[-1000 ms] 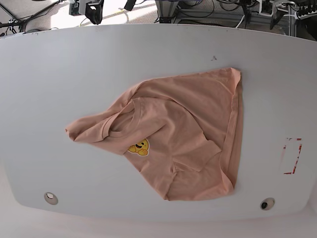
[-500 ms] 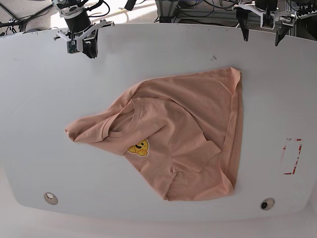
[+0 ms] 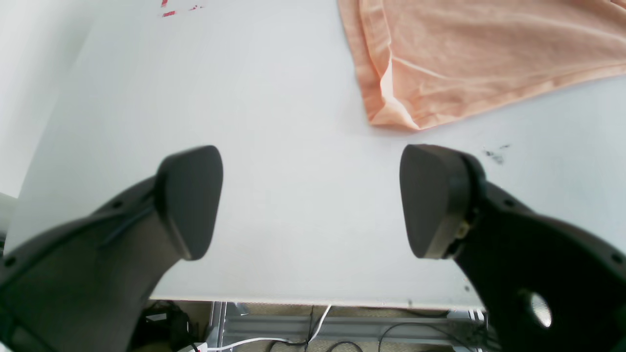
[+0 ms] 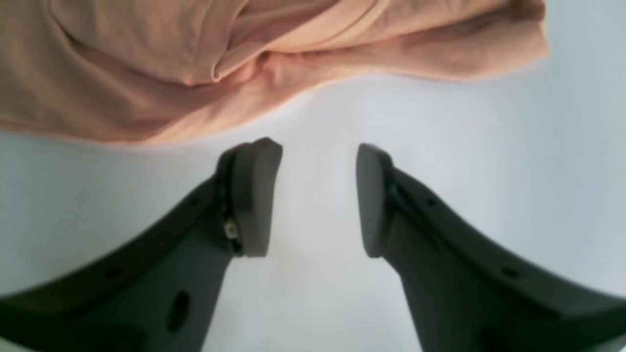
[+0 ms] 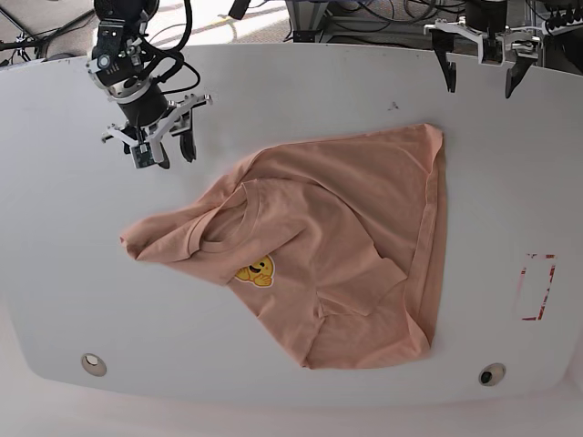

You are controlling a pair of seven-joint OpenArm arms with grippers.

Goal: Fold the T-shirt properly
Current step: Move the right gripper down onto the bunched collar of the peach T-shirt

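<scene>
- A salmon-peach T-shirt [image 5: 337,246] lies crumpled on the white table [image 5: 73,273], collar and yellow smiling-face emblem [image 5: 256,269] up, body bunched toward one side, a sleeve folded over its middle.
- The right gripper [image 5: 168,148] hangs above bare table with its jaws parted and nothing between them; in its wrist view the rumpled shoulder and sleeve end of the shirt [image 4: 274,58] lies just beyond the fingertips, not touching.
- The left gripper [image 5: 480,80] stands at the table's far edge, jaws spread wide and empty; in its wrist view a hemmed corner of the shirt [image 3: 391,110] lies ahead of the jaws and toward the right-hand finger [image 3: 433,198], clear of both.
- Judged from this, the step in hand is the approach to a first grasp, with the folding itself not yet begun.
- To do it well, each gripper likely needs a single layer of fabric centred between its jaws, at a hem corner or sleeve edge rather than a thick bunch.
- Pulling the two grasps gently apart should spread the cloth flat; catching doubled layers risks locking the wrinkles in.
</scene>
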